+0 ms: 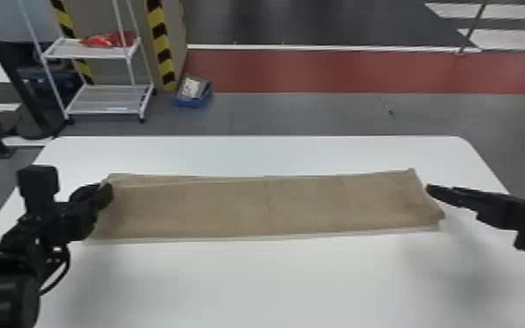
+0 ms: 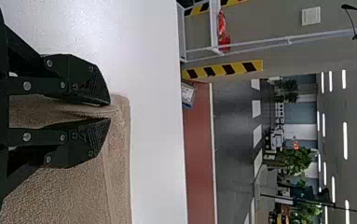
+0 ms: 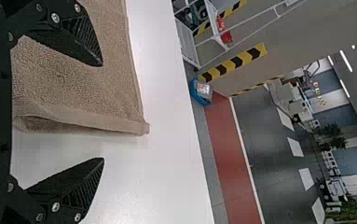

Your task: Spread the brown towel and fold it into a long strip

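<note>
**Setting both ends of the brown towel [image 1: 270,205]**

Lying crosswise over the middle of the frame in the head view, already in a long, low strip. Probable step in hand: securing the ends for a final fold or straightening pull; folding apparently well advanced.

At the left of the frame: left gripper [image 2: 110,112] with fingers drawn together, pinching a ridge of cloth at the end of the brown towel. At the right of the frame: right gripper [image 3: 103,112] with fingers spread, just at the opposite end, nothing pinched.

Before closing at the right, align with the end edge and take in all layers together. Note the loose folded mouth in the right wrist view; catch both plies to avoid peeling the upper one. Pull evenly and gently, at matching height, to avoid skewing the strip.

Edges, near to far: pale lower ply peeping out along the near long edge; lower right corner jutting outward; upper right corner raised to a small point; faint slanting crease at upper left.

For moving, use the broad band of white table [image 1: 274,283] below the strip. Allow less travel above, with only a narrower band before the far table edge. Beyond: grey floor [image 1: 296,113], with blue bin [image 1: 192,103] and white rack [image 1: 104,99] at upper left.
</note>
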